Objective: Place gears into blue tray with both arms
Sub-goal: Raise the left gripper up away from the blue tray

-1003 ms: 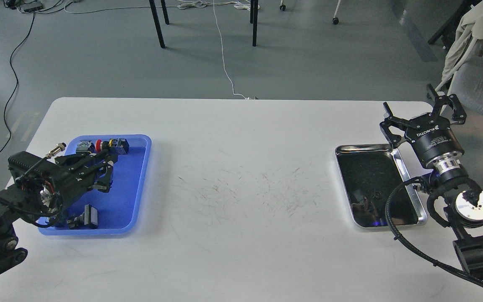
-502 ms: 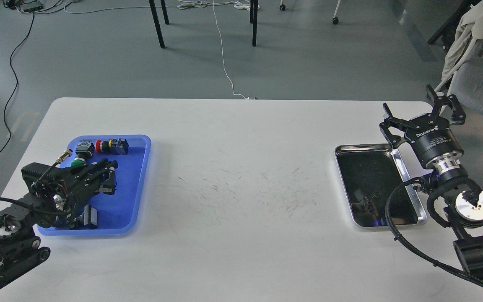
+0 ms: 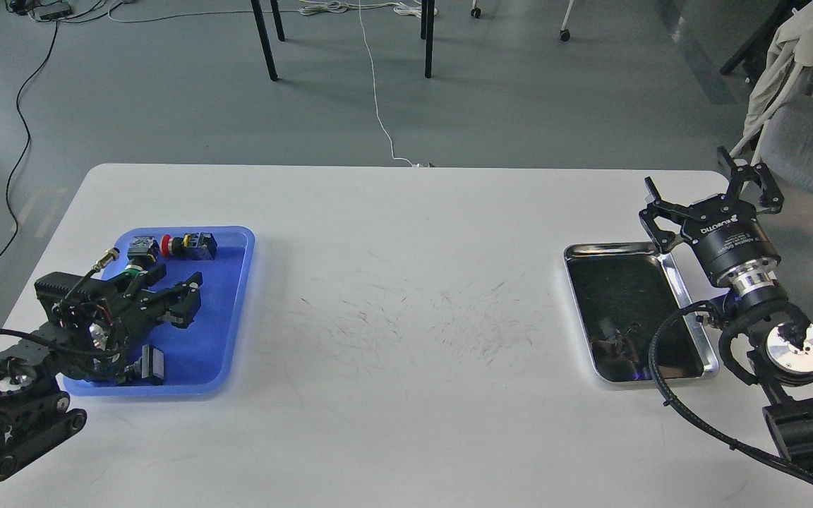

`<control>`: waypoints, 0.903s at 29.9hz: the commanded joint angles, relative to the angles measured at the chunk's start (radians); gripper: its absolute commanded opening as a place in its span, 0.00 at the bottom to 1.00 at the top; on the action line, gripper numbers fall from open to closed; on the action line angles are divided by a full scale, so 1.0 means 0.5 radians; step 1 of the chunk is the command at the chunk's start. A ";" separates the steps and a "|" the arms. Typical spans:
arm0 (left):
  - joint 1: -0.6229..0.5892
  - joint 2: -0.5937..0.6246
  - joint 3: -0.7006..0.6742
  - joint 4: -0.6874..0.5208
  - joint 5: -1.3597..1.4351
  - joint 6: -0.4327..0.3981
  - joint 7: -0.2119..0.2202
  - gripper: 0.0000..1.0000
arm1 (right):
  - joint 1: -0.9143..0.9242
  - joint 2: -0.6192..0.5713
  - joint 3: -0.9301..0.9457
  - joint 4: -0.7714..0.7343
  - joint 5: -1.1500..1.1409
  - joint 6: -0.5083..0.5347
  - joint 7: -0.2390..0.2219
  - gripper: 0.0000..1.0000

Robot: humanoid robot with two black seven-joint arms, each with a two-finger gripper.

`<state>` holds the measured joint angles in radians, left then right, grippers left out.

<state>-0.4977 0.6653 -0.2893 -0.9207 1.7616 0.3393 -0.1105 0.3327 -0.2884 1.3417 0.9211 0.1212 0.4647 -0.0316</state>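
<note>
Gears are nowhere clearly visible on the white table (image 3: 406,296): two small dark marks on the mirror-like bottom of the steel tray (image 3: 669,262) at the right may be them, or only reflections, and anything under the left gripper cannot be told.

Your left gripper (image 3: 175,298) hangs low over the middle of the blue tray (image 3: 233,317), its two fingers spread apart with nothing visible between them. The tray also holds a red push-button switch (image 3: 173,245) at its far rim, a green-topped switch (image 3: 135,269) partly behind the fingers, and a black connector block (image 3: 149,367) at the near edge. Your right gripper (image 3: 713,199) stands high beyond the steel tray's far right corner, jaws wide and empty.

Judged from this, the left arm's release looks done and the right arm's pick has not begun. To do it well, lift the left gripper straight up before swinging away, so the fingers do not catch the switches just beside them. Bring the right gripper down over the steel tray only once you have confirmed what those dark marks are; a ring that small lying flat on polished metal will likely skid, so close slowly and squarely across it.
</note>
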 commanded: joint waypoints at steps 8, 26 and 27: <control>-0.434 -0.002 -0.204 -0.334 -0.850 0.015 0.110 0.98 | 0.108 -0.009 -0.106 0.014 0.000 -0.030 -0.007 0.97; -0.664 -0.708 -0.946 0.101 -2.201 -0.163 0.243 0.98 | 0.522 -0.239 -0.622 0.054 -0.022 -0.202 -0.035 0.97; -0.664 -0.717 -0.971 0.178 -2.240 -0.185 0.239 0.98 | 0.534 -0.257 -0.640 0.072 -0.021 -0.205 -0.035 0.97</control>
<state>-0.8323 0.3335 -0.7260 -0.9376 0.6851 0.2626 0.0105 0.5809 -0.3875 1.0426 0.9392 0.1083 0.3657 -0.0492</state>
